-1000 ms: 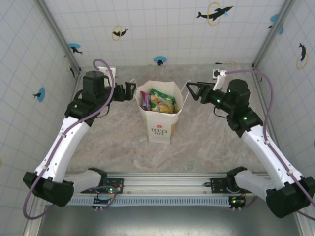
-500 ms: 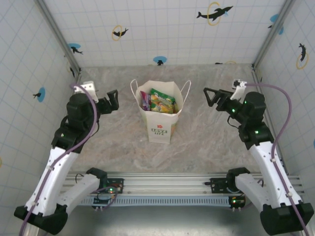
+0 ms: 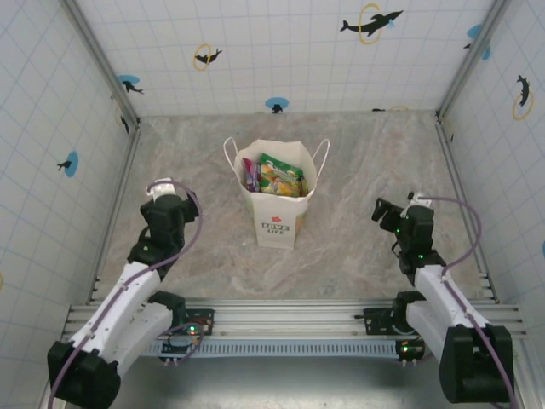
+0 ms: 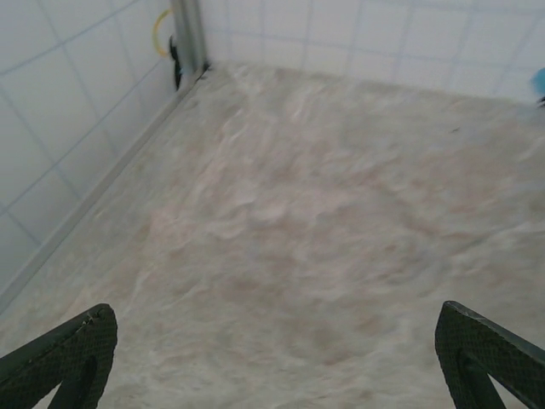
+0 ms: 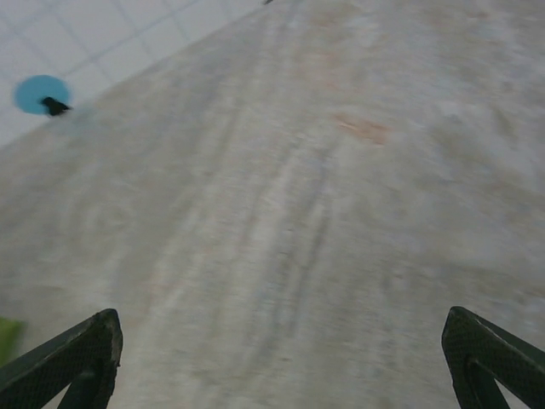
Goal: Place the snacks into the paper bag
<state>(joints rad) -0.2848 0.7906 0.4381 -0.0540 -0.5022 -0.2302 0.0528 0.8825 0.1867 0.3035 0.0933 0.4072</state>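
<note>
The paper bag (image 3: 277, 213) stands upright in the middle of the bench (image 3: 366, 162), its mouth spread wide and its cord handles (image 3: 322, 153) flopped outward to either side, which leaves the opening clear for dropping things in from above. The snacks (image 3: 274, 176) sit inside it, packed on edge: a purple-magenta packet against the left wall, green-yellow and orange ones beside it. How many there are in all is hard to say from above, since they overlap. No packet lies loose on the bench, so by the look of it the task is finished or very nearly so.

The left gripper (image 4: 274, 341) is spread wide with nothing between its fingers, looking out over bare bench toward the far left corner. The right gripper (image 5: 281, 341) is likewise spread wide and holds nothing, with bare bench beneath it. Both arms are still drawing back toward their bases, well apart from the bag, a retreat that suits work already done.

A second earlier both arms were stretched forward, each gripper just beside the bag's rim at handle height, one on each side. Half a second ago they had drawn back partway. Now they are further back and still moving. The bag stands in the same spot with the same contents, its left handle lying a little wider.
</note>
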